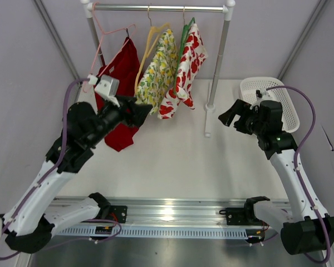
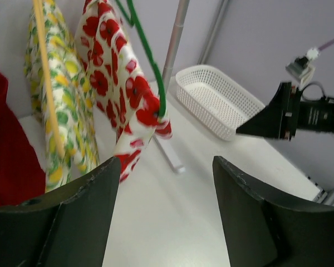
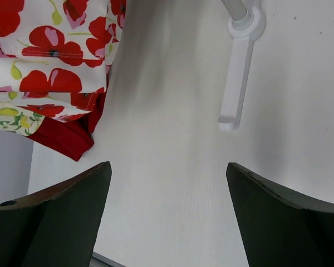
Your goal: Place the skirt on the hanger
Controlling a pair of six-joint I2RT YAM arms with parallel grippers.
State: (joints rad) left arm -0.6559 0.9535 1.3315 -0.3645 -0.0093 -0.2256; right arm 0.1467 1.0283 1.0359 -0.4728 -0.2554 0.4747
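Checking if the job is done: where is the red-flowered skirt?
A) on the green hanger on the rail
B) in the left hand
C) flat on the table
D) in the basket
A: the skirt hangs from the green hanger, whose hook is over the rail.

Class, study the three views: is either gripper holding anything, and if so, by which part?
Nothing is held. The left gripper and right gripper are both open and empty; the skirt hangs on the hanger.
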